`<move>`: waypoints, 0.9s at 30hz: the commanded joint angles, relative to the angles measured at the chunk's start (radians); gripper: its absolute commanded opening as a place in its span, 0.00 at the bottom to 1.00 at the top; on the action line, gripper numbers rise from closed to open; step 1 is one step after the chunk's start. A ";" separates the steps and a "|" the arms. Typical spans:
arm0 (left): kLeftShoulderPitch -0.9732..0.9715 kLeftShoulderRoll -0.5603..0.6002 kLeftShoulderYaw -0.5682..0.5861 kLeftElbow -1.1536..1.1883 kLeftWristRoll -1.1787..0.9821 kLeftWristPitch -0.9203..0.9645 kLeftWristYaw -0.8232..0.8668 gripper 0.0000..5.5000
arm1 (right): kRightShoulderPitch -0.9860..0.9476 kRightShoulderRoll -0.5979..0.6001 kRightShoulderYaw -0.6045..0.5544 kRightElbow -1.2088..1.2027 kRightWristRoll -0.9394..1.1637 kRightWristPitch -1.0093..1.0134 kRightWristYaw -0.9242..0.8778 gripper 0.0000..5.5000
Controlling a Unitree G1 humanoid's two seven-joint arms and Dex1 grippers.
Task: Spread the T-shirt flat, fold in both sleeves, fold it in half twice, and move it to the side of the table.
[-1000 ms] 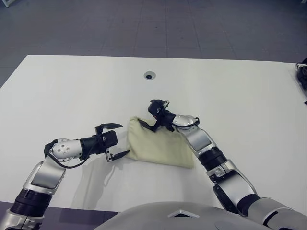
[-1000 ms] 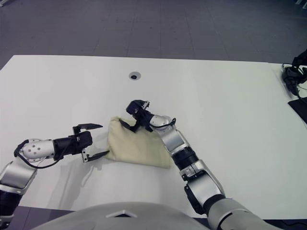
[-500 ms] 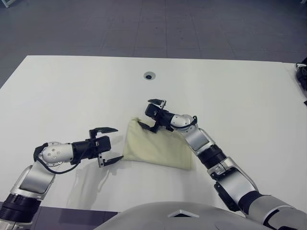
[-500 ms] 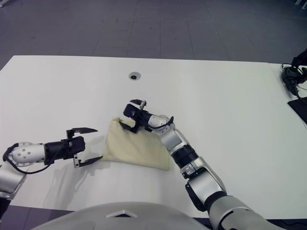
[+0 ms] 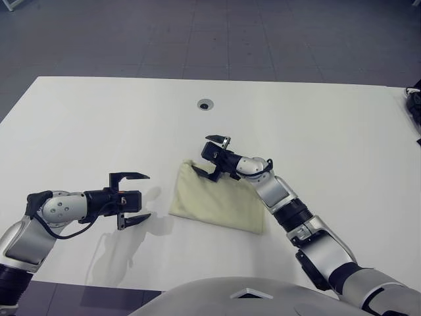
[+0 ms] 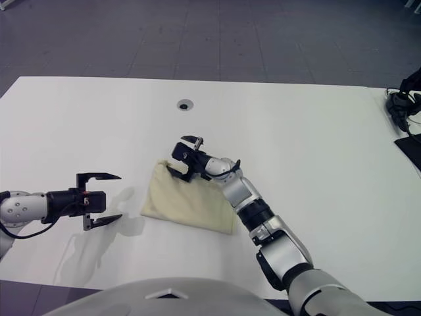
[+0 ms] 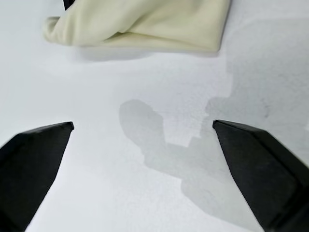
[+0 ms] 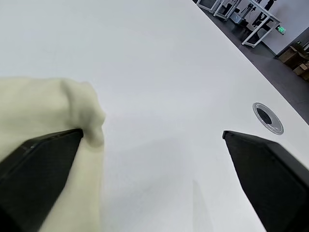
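Left hand (image 5: 148, 195) spread wide, low over white table (image 5: 99, 118); right hand (image 5: 202, 154) spread, one finger at far corner of folded pale-yellow T-shirt (image 5: 217, 204).

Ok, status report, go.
Left tool open, apart from T-shirt. Right tool open at its far corner. T-shirt folded, mid-table. Cable hole beyond, off the path.

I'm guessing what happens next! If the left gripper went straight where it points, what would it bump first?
Probably the folded pale yellow cloth T-shirt: the open left gripper points across the white table at its side edge, bare tabletop between. Its height is unclear, so it might skim over.
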 commanded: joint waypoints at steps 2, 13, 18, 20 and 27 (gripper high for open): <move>-0.023 -0.026 0.005 0.013 0.007 0.038 0.018 0.98 | 0.026 -0.020 -0.075 -0.049 0.041 0.088 0.017 0.98; -0.302 -0.418 0.253 -0.013 -0.386 0.483 0.391 0.98 | 0.002 -0.050 -0.398 -0.297 0.400 0.196 0.118 0.98; -0.396 -0.536 0.311 -0.018 -0.437 0.588 0.575 0.98 | 0.043 -0.051 -0.366 -0.345 0.431 0.234 0.135 0.98; -0.421 -0.582 0.334 -0.027 -0.439 0.596 0.651 0.98 | 0.086 -0.046 -0.337 -0.385 0.465 0.255 0.174 0.98; -0.441 -0.690 0.369 -0.012 -0.424 0.467 0.759 0.98 | 0.292 -0.092 -0.099 -0.397 0.417 0.085 0.350 0.98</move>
